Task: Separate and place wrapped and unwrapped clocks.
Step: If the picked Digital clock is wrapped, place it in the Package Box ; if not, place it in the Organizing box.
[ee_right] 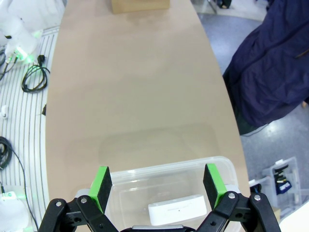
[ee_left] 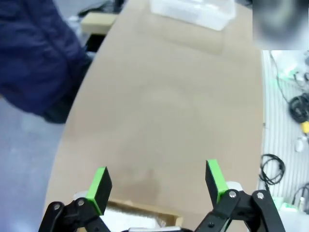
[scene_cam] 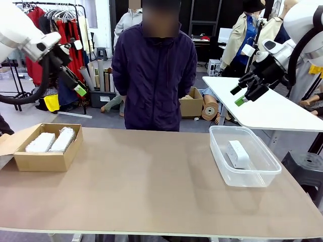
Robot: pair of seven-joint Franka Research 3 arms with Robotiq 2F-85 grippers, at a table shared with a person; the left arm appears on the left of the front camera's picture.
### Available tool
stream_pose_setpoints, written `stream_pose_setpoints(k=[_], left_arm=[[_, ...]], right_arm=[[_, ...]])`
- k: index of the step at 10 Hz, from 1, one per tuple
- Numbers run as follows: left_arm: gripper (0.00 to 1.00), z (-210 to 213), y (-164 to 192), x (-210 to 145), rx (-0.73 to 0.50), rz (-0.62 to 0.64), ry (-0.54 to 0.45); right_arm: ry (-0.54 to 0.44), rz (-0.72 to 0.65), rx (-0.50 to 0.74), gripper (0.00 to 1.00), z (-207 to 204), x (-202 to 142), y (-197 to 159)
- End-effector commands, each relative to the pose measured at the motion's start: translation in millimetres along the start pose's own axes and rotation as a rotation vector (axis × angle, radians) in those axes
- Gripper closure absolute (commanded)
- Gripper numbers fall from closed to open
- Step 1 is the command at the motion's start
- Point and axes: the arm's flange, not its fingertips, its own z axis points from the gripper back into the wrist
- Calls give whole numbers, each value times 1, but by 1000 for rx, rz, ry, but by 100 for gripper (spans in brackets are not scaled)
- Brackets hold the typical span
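- Front view: two bubble-wrapped clocks lie side by side in an open cardboard box on the left part of the tan counter.
- One bare clock, smooth white plastic, lies inside a clear plastic bin on the right part of the counter, well apart from the box.
- A person in a dark navy jacket stands at the far edge of the counter, between box and bin.
- Left tool hangs in the air above and behind the cardboard box, released, green pads spread, nothing between them.
- Right tool hangs high above and behind the bin, also released and carrying nothing.
- Left wrist view: the left tool shows its two green pads wide apart over bare counter; a corner of the cardboard box sits at the bottom edge between the fingers, and the bin lies at the far end of the counter.
- Right wrist view: the right tool has its pads spread over the bin, with the bare clock lying on the bin floor below; the cardboard box sits at the far end.
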Motion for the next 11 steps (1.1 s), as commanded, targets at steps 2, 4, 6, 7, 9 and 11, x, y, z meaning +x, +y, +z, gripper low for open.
stream_pose_setpoints(k=[2, 4, 6, 7, 9, 11], left_arm=[[0, 18, -9, -24, -164, -113, -57], [0, 21, -17, -27, -142, -234, -19], [0, 21, -24, -15, -47, -228, -2], [0, 20, -15, -25, -148, -207, -27], [0, 20, -15, -25, -148, -207, -27], [0, 20, -14, -28, -50, -210, 42]], right_arm=[[-1, 2, 0, 0, 1, 0, 0], [-1, 2, 0, 0, 1, 0, 0], [-1, 2, 0, 0, 1, 0, 0], [-1, 2, 0, 0, 1, 0, 0], [-1, 2, 0, 0, 1, 0, 0], [-1, 2, 0, 0, 1, 0, 0]])
